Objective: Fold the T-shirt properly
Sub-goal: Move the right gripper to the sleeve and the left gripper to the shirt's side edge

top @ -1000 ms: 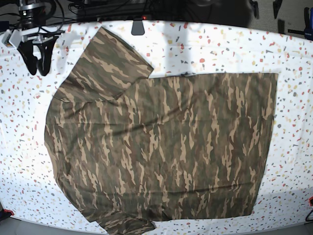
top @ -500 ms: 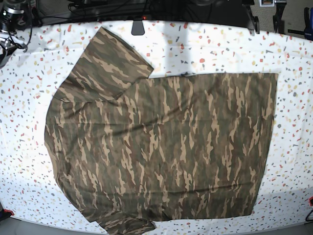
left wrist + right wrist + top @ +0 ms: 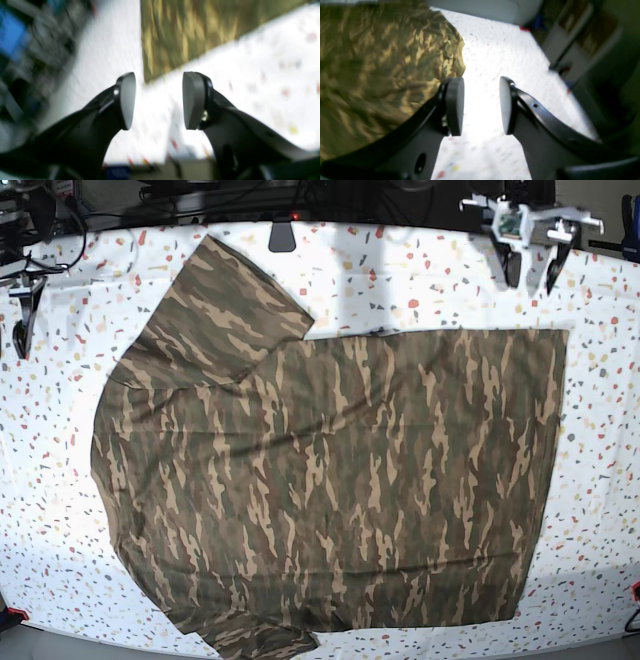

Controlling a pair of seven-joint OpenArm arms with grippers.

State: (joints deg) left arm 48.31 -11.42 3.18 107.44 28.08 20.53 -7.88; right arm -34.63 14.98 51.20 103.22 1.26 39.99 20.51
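Left gripper (image 3: 533, 272) further into view; right gripper (image 3: 22, 330) shifted.

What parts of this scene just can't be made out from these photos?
- T-shirt, base view: the lower sleeve is cut off by the bottom edge; collar and neck label do not show.
- Left wrist view: the cloth and the clutter beyond the table are blurred past telling.
- Right gripper, base view: small, at the left edge, its jaws too small to read there.
- Left gripper, base view: small, near the top.

Left hand (image 3: 158, 100), right hand (image 3: 481, 106) agape
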